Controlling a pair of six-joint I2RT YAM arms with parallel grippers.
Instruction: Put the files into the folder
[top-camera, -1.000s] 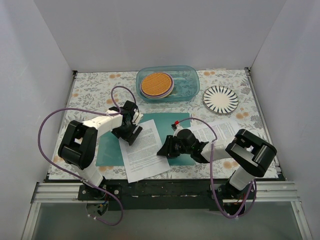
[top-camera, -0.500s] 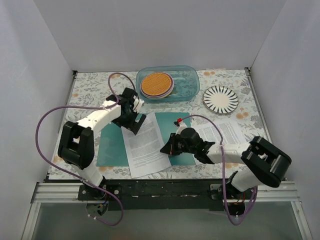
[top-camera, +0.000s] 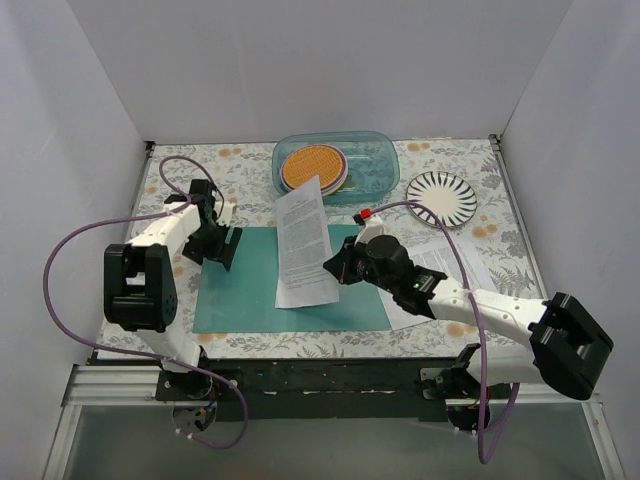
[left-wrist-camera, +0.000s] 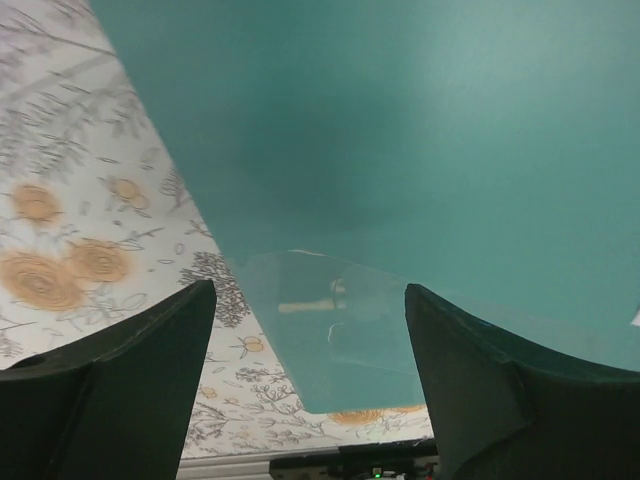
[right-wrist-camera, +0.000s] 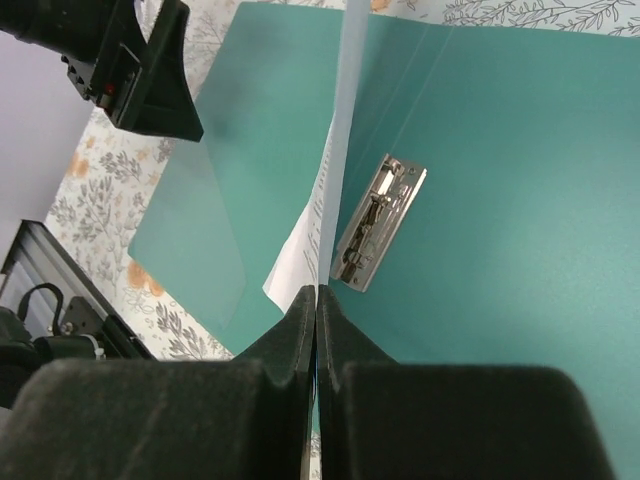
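The teal folder lies open and flat on the flowered table. My right gripper is shut on the edge of one white printed sheet and holds it up on edge over the folder's middle. In the right wrist view the sheet hangs beside the silver clip on the folder, pinched between my shut jaws. A second printed sheet lies on the table under my right arm. My left gripper is open and empty at the folder's left part; its view shows teal folder.
A clear blue-tinted container holding orange plates stands at the back centre. A black-and-white striped plate lies to its right. White walls close in the table on three sides.
My right gripper has lifted the sheet from lying across the folder's front to standing up over its middle. My left gripper has let go of the sheet and moved left to the folder's left part.
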